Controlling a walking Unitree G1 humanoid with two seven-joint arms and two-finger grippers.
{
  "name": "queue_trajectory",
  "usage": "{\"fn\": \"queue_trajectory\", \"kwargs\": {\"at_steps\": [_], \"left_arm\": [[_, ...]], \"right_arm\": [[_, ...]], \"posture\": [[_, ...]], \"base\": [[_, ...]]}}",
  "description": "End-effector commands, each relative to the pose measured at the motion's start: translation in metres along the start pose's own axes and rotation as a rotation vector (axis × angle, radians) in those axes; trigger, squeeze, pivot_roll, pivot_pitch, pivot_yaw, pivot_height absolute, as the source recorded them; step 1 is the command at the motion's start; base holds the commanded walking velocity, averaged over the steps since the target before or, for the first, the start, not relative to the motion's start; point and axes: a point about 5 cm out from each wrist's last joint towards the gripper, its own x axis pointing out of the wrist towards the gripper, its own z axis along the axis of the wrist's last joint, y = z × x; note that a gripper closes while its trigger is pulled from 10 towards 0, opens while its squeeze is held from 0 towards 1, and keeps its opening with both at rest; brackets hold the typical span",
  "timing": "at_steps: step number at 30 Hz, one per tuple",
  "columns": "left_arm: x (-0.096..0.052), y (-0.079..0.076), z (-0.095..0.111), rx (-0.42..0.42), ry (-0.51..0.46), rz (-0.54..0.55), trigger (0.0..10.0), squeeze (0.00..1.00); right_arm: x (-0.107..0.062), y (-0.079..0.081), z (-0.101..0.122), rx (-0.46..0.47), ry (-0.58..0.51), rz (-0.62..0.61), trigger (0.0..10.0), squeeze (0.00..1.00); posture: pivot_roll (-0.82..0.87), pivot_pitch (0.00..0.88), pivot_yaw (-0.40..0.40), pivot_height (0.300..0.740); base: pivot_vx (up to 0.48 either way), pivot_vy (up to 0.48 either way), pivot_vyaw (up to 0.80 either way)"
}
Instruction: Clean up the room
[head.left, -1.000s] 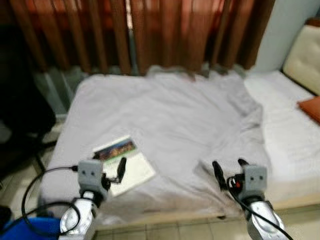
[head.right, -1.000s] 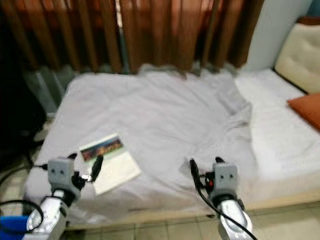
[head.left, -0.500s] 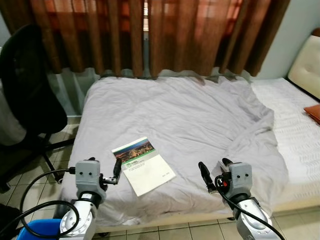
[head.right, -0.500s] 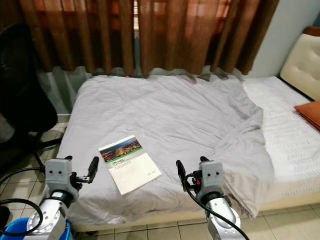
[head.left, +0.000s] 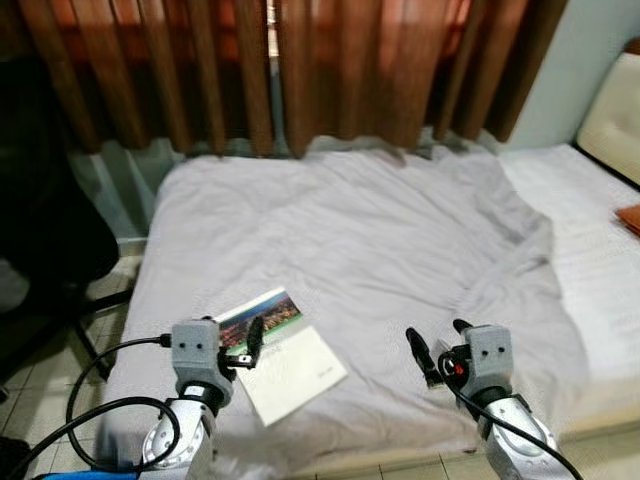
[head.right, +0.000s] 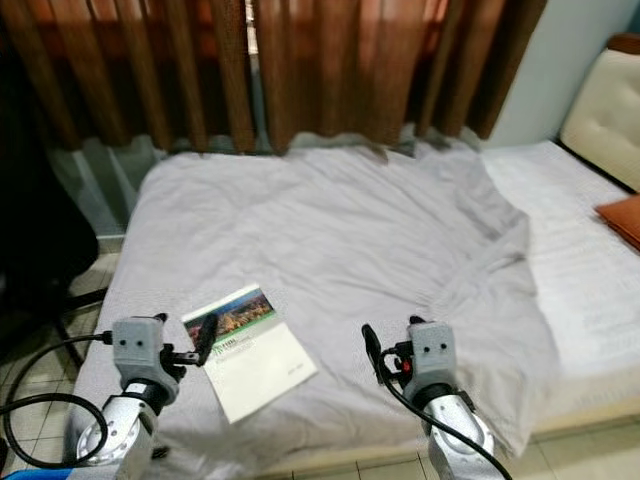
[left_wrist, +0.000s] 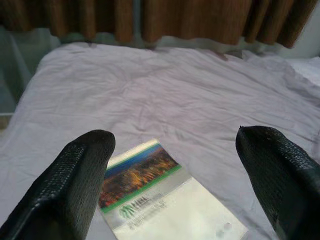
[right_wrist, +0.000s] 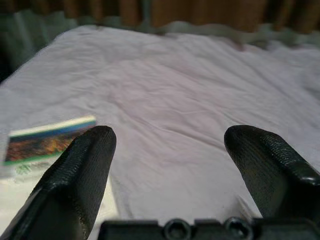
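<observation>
Since half a second ago the whole view has swung slightly (the camera moved, and the picture is now a little blurred), while the booklet (head.right: 249, 349) lies flat in the same spot on the grey bedsheet (head.right: 350, 240). Both grippers hover above the near edge of the bed. Next to the booklet's far left corner is the left gripper (head.left: 240, 345), its fingers (left_wrist: 75, 190) spread wide with nothing between them; from its wrist camera the booklet's photo cover sits just ahead. Well to the right of the booklet, over bare sheet, is the right gripper (head.right: 392, 345), also wide open and empty. Beyond the booklet, brown curtains (head.right: 330, 65) hang behind the bed. A black office chair (head.left: 40, 220) stands left of the bed.
</observation>
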Motion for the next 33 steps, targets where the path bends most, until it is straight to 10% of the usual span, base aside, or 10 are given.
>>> {"fn": "queue_trajectory", "kwargs": {"at_steps": [1,8,14,24,28,33], "left_arm": [[-0.002,0.01,0.0,0.011,0.009,0.038,10.0,0.0],[-0.001,0.003,-0.006,0.051,0.047,0.016,10.0,0.0],[0.039,0.013,-0.024,-0.004,0.14,-0.013,10.0,0.0],[0.063,0.004,-0.024,-0.081,0.115,-0.054,10.0,0.0],[0.077,-0.008,-0.002,-0.001,-0.003,-0.043,10.0,0.0],[0.069,0.015,0.019,0.234,-0.152,0.129,10.0,0.0]], "right_arm": [[0.004,0.007,0.003,0.014,-0.006,0.034,10.0,0.0],[0.002,0.006,0.001,0.019,0.023,0.058,10.0,0.0],[-0.022,0.0,-0.008,0.007,0.108,0.061,10.0,0.0],[-0.046,0.012,-0.007,0.008,0.167,0.168,10.0,0.0],[-0.054,0.012,0.001,-0.021,0.18,0.202,10.0,0.0],[-0.068,0.019,0.003,-0.01,0.207,0.22,10.0,0.0]], "posture": [[0.03,0.016,-0.054,0.74],[0.02,0.058,-0.065,0.74],[-0.07,0.212,-0.124,0.74],[-0.21,0.435,-0.204,0.74],[-0.26,0.542,-0.254,0.74],[-0.28,0.587,-0.277,0.74]], "base": [[0.446,0.0,0.0],[0.445,0.0,0.0],[0.0,0.0,0.53],[0.0,0.0,0.0],[0.0,0.0,0.0],[0.0,0.0,0.0]]}}
